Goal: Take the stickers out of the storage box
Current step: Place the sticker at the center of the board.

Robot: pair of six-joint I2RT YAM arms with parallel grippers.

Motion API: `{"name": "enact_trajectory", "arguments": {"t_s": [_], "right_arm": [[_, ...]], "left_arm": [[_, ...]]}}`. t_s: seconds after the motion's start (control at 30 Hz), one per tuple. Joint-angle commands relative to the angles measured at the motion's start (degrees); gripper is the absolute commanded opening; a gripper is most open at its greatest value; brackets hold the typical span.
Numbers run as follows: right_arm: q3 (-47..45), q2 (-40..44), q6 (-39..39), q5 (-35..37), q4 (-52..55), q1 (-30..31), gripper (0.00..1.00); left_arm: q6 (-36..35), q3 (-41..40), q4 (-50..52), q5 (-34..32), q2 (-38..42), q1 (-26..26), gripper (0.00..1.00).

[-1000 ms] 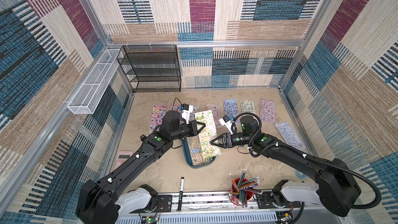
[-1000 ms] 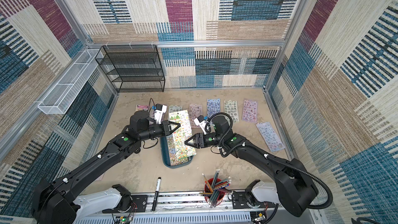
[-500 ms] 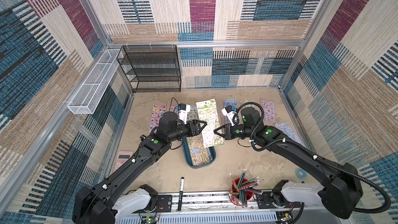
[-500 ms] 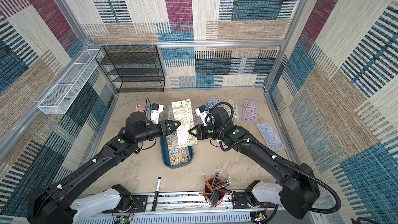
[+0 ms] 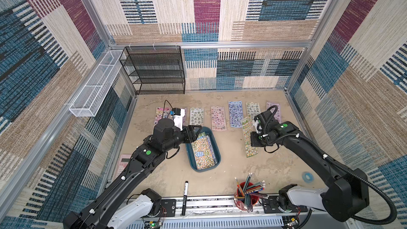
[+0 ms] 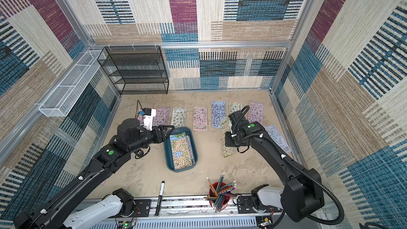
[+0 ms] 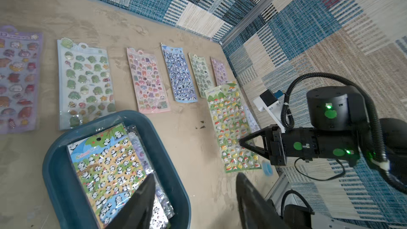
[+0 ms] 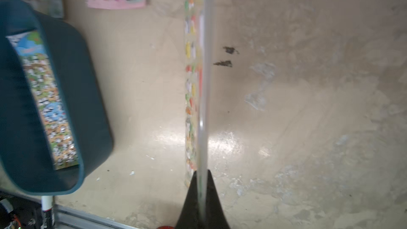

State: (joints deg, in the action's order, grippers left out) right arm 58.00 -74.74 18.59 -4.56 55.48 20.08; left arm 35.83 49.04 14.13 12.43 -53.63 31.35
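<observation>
stickers (image 5: 203,150) stacked in the storage box (image 5: 189,157), mid-table. panda sheet (image 7: 105,164) on top, a silvery one showing at its edge. laid-out row (image 5: 218,117) of sheets flat along the far side of the table (image 5: 167,172), none overlapping that i can see. one more, the house sheet (image 5: 248,142), is out of the box, pinched at a long edge by the right gripper (image 8: 201,179). fingers together on it, sheet edge-on to that wrist camera. whether its free end touches the table i cannot tell.

left gripper (image 5: 196,132) hangs over the box's far corner, fingers apart, nothing between them.

step in hand, as i read it: setting down the house sheet. most sheets look out, a few left in. next move calls for lowering it flat onto bare table between box and right wall, then letting go.

room: fair open patch right of the box, but the row's near ends border it and another sheet (image 6: 276,137) lies by the right wall. pencil cup (image 5: 246,194) and marker (image 5: 185,192) hold the near edge. left arm should mind the box rim when dipping for the panda sheet. the glossy stack may lift in twos.
</observation>
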Motion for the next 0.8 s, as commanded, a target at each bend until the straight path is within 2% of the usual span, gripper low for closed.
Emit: {"name": "enact_trajectory", "arguments": {"t_s": [0.0,0.27,0.47,0.6,0.7,0.77], "right_arm": [[-0.97,-3.16,0.55,2.91,3.43,-2.84,0.0],[0.59,-12.46,4.01,11.09,5.37,-6.28,0.0],[0.1,-22.44,5.79,18.16,5.41,-8.71,0.0],[0.86,-27.97,6.37,20.28,5.78,-9.97,0.0],[1.5,-30.39,7.58,23.7,6.07,-10.38,0.09],[1.52,-31.24,8.72,26.17,6.57,-10.53,0.23]], "left_arm": [[-0.84,-1.0,-0.98,1.73,0.09,-0.06,0.6],[-0.12,-3.37,-4.69,5.7,-1.33,-0.15,0.6],[0.34,-3.86,-7.01,9.08,-3.05,-0.37,0.59],[0.73,-4.67,-7.8,9.99,-2.9,-0.42,0.6],[1.11,-5.39,-8.19,9.83,-2.3,-0.5,0.6],[1.17,-5.62,-8.17,9.81,-2.09,-0.64,0.6]]}}
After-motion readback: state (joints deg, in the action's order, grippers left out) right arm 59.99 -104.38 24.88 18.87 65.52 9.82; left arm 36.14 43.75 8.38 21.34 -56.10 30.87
